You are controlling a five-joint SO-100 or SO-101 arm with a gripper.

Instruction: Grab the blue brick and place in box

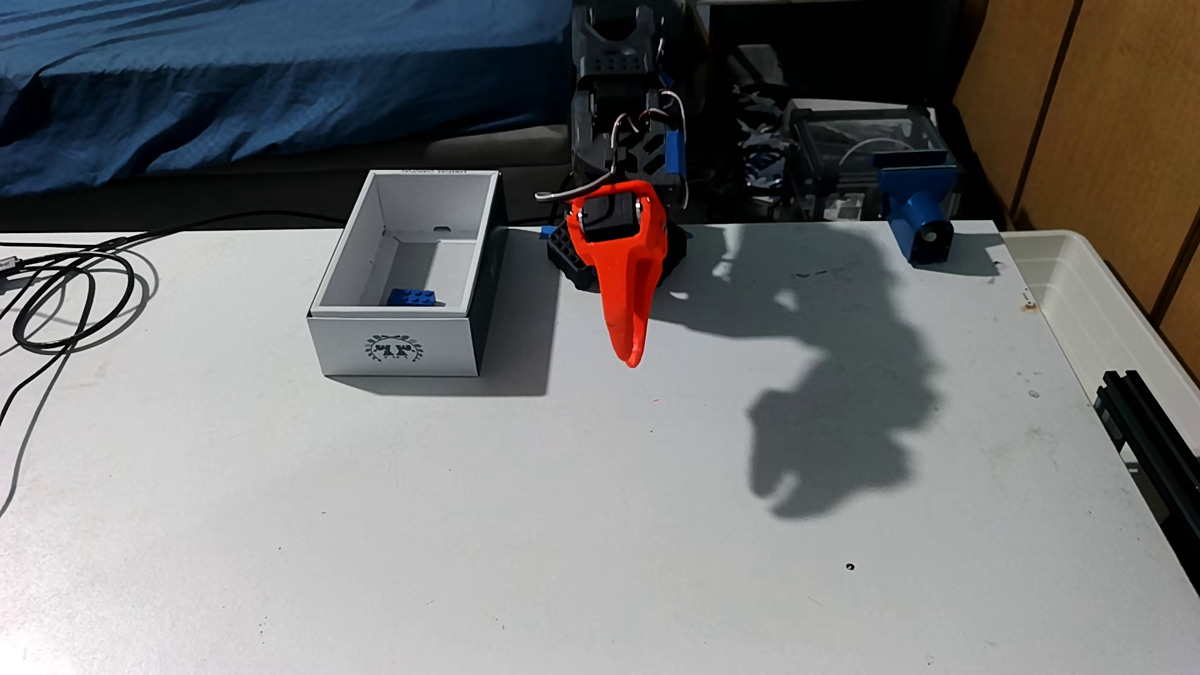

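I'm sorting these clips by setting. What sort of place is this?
Probably a hobby setup in a bedroom or home room, not a lab. A rumpled blue bedcover lies behind the white table, loose black cables trail at the left in the fixed view, and wooden panels stand at the right.

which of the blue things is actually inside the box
The small studded blue brick, lying on the floor of the white box near its front wall. The larger blue fixture stands on the table's far right edge.
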